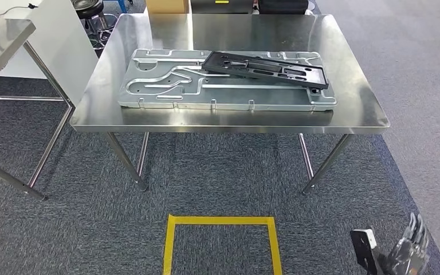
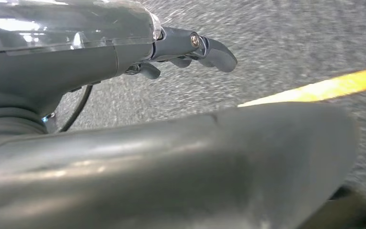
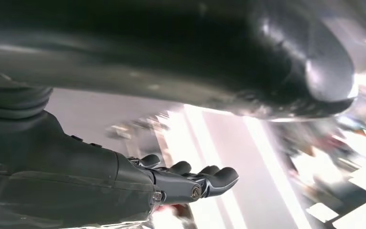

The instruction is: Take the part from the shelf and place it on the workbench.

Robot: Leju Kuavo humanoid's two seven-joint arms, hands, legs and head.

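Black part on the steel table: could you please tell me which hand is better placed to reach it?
Probably the right hand: it is empty, fingers apart, on the side where the black part lies. The left hand hangs over carpet.

Bright, even overhead light. The steel counter [image 1: 355, 109] shows soft glare and reflections in a sharp head view. Both wrist views are motion-blurred, the right one with blown-out white streaks behind the fingers [image 3: 209, 179].
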